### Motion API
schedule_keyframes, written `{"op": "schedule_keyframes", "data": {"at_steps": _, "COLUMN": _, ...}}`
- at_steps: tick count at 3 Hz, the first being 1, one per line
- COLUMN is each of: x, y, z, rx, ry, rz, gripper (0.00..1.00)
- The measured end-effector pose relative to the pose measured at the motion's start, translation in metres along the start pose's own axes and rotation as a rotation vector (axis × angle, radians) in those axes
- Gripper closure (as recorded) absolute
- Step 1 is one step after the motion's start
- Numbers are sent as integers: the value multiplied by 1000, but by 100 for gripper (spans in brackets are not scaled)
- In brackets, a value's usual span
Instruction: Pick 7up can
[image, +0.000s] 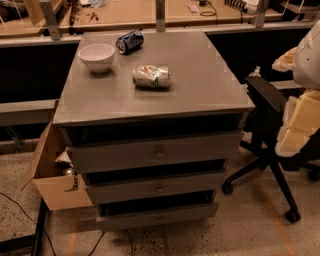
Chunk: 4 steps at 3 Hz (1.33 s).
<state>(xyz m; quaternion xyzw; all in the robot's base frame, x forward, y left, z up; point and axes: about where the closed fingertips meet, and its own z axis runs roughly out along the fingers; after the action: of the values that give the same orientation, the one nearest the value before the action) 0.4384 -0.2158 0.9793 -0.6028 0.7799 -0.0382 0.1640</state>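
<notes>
Drawers (159, 154) of the grey cabinet sit nearest; 7up can on the worktop above, pincer partly in frame at the right edge.

7up can (151, 76) lies on its side near the middle of the worktop (200, 85), dented, long axis left-right, touching nothing. White bowl (97, 56) stands upright behind and left of it, apart. Dark blue can (129, 41) lies on its side near the back edge, just right of the bowl. Cardboard box (50, 175) sits on the floor to the left, black chair (265, 125) to the right. Pincer is only partly visible, spread wide. White rounded shape (309, 52) at the right edge is the arm.
</notes>
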Motion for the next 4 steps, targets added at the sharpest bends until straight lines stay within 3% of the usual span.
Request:
{"op": "schedule_keyframes", "data": {"at_steps": 1, "x": 0, "y": 0, "z": 0, "rx": 0, "ry": 0, "rz": 0, "gripper": 0}}
{"op": "schedule_keyframes", "data": {"at_steps": 2, "x": -6, "y": -13, "z": 3, "rx": 16, "ry": -53, "rz": 11, "gripper": 0}}
{"op": "schedule_keyframes", "data": {"at_steps": 4, "x": -49, "y": -81, "z": 25, "rx": 83, "ry": -310, "rz": -1, "gripper": 0}}
